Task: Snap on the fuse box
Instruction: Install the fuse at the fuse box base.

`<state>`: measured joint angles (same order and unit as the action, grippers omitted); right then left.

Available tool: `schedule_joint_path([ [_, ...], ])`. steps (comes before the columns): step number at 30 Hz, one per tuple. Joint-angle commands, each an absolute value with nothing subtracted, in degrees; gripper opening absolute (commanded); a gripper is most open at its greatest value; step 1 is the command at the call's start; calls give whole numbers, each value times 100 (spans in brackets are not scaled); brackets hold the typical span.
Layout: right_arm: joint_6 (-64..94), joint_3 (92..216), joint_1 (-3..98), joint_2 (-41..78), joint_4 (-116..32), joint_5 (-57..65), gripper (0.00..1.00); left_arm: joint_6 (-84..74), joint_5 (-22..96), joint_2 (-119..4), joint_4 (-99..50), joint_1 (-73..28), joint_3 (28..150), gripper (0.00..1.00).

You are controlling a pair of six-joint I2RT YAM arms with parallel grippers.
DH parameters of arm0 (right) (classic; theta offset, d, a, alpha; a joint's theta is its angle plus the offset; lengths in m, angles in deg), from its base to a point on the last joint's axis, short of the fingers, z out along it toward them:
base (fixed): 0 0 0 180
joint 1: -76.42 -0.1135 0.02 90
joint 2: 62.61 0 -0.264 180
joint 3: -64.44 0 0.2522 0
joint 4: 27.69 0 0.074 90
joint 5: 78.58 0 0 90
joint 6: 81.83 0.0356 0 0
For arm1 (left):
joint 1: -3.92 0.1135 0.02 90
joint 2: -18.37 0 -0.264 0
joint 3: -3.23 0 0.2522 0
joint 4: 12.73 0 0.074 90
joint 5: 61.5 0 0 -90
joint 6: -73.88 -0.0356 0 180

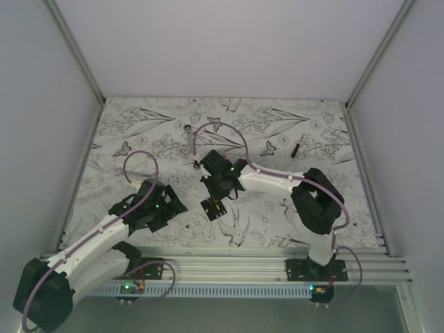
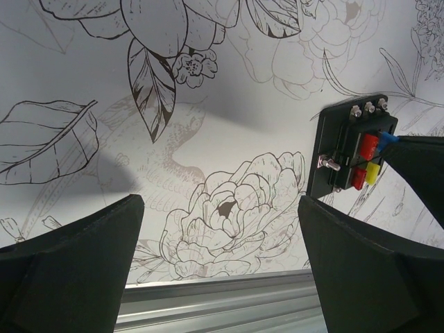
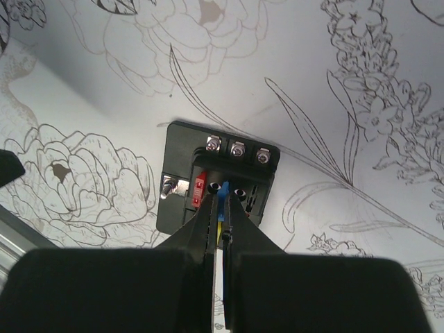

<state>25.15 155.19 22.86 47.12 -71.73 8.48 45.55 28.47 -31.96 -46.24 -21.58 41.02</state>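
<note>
Where my right gripper [image 3: 220,211] comes to a point, I see its two black fingers clenched together, the tips meeting at a blue fuse [image 3: 223,194] on the face of the fuse box [image 3: 177,149]. I cannot tell whether the fuse is actually pinched or only touched. A red fuse [image 3: 198,191] sits just left of the blue one. From the left wrist camera I can also make out a yellow fuse [image 2: 372,173] below the red. Three silver screw heads [image 3: 238,148] line the far edge of the box, and a small silver stud [image 3: 171,187] sticks out of its left side. Any lettering on the box is too small for me to read.

The box lies flat on the table cover [image 1: 139,132], a white sheet printed with black line drawings of peonies, leaves, butterflies and birds. It sits near the middle of the table, a little toward the near side. My own right fingers hide the near half of the box in the right wrist view. From above, the right wrist covers only its far edge.

My left gripper [image 2: 218,201] is released, fingers spread wide with nothing between them, hovering over a printed peony to the left of the box and apart from it. The aluminium rail [image 1: 243,263] runs along the near edge.

Farther back a long silver wrench [image 1: 191,144] lies behind the right wrist, and a thin black stick [image 1: 295,148] rests well to the right
</note>
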Motion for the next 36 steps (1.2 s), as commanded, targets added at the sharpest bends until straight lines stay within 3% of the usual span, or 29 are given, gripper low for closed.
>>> schedule_joint_path([
  [1,2511,14918,2239,4742,-7325,1427,0,4505,2880,-3172,-4838,-2122,4099,99],
  [12,2824,15055,2359,4653,-7134,1360,1,4593,3005,-3051,-4837,-2122,4054,99],
  [18,2836,15134,2351,4444,-7071,1326,15,4602,3050,-3050,-4837,-2131,4104,99],
  [30,2830,15229,2265,4325,-7033,1489,30,4554,3101,-3157,-4838,-2148,4228,99],
  [33,2815,15254,2255,4344,-7026,1471,29,4539,3105,-3217,-4814,-2148,4272,99],
  [36,2838,15263,2247,4394,-7027,1458,20,4519,3115,-3281,-4792,-2157,4300,99],
])
